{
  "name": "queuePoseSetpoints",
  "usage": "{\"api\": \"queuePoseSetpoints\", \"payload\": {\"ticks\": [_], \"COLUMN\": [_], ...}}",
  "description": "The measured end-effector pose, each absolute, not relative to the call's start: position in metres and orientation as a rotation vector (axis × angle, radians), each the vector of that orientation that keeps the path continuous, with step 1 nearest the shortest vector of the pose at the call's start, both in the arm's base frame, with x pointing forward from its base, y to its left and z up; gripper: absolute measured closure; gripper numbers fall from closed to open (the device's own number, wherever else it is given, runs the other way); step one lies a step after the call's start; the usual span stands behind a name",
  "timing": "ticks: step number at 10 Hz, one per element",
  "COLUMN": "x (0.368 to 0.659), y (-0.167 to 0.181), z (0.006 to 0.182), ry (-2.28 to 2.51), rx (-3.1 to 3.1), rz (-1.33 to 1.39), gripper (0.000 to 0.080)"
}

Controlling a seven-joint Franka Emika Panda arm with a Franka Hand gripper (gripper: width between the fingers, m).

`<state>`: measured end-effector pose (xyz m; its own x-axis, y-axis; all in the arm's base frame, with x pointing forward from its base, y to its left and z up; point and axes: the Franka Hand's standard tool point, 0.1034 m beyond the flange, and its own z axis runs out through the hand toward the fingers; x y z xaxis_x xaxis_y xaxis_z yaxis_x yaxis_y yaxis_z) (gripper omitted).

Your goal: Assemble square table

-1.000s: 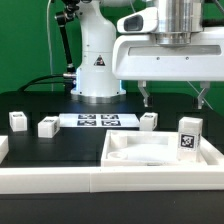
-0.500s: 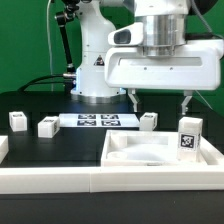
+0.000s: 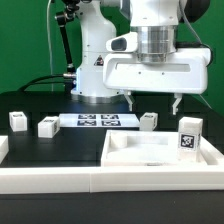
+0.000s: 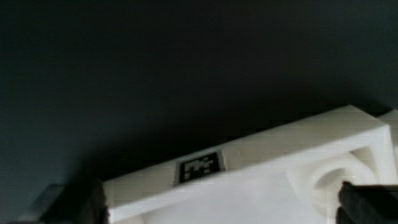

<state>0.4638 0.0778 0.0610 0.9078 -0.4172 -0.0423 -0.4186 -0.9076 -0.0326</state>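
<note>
Far-left leg (image 3: pixel 17 121) and second leg (image 3: pixel 47 127) lay well away from the claw (image 3: pixel 156 102), off toward the exterior view's left, apart from each other. Marker board (image 3: pixel 98 121) lay flat between them and the claw, lower than the fingertips. Claw hung in the air, jaws spread wide, nothing between them — empty. Near leg (image 3: pixel 149 121) sat just below the claw, almost under the fingertip on the exterior view's left. Slab (image 3: pixel 122 152) lay below and in front of the claw, rim up. The wrist view showed its corner and edge tag (image 4: pixel 201 167) under the fingers. Upright leg (image 3: pixel 190 135) stood just past the other fingertip, toward the exterior view's right, at the slab's near right corner — on it or behind it, could not tell.

Risks, by my read: a straight drop could clip near leg and knock it aside. A sideways swing could topple upright leg, which is tall and narrow. A pinch on the slab's corner alone would likely let it pivot or slip, with the load off-centre.
</note>
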Motion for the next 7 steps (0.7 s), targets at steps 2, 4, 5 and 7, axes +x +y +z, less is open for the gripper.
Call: {"api": "queuePoseSetpoints", "payload": {"ticks": [2, 4, 5, 7], "x": [0.452, 0.414, 0.404, 0.395], "y": [0.068, 0.071, 0.072, 0.073], "z": [0.054, 0.04, 0.036, 0.033], "ry": [0.706, 0.743, 0.77, 0.76], "rx": [-3.007, -3.006, -2.998, -3.005], "rz": [0.063, 0.093, 0.114, 0.134], "gripper": [0.0151, 0.0151, 0.0151, 0.0151]}}
